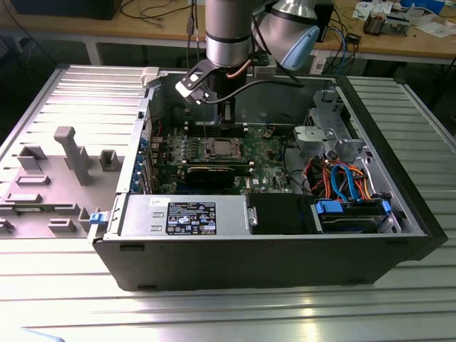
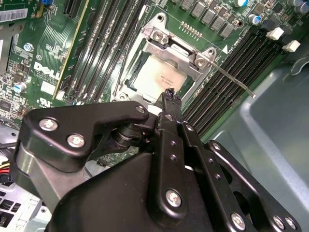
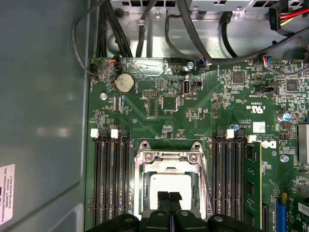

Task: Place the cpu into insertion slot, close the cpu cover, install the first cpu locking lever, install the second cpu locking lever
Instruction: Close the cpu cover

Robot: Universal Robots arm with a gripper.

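The cpu (image 2: 161, 75) lies in the insertion slot (image 2: 131, 72), its silver-grey top showing through the window of the cpu cover (image 2: 159, 41), which lies flat over it. In the first wrist view the cpu (image 3: 169, 183) sits inside the cover frame (image 3: 169, 158). One thin locking lever (image 2: 234, 82) sticks out from a socket corner, across the black memory slots. My gripper (image 2: 169, 96) hangs just above the socket's edge, shut, with nothing between its fingers (image 3: 163, 197). In the exterior view the gripper (image 1: 226, 114) is above the socket (image 1: 217, 148).
The green motherboard (image 1: 263, 153) lies inside an open computer case (image 1: 285, 249). Long black memory slots (image 3: 111, 179) flank the socket on both sides. A power supply (image 1: 185, 214), drive cage (image 1: 353, 214) and coloured cables (image 1: 342, 178) fill the near side. A grey fixture plate (image 1: 71, 164) lies at the exterior view's left.
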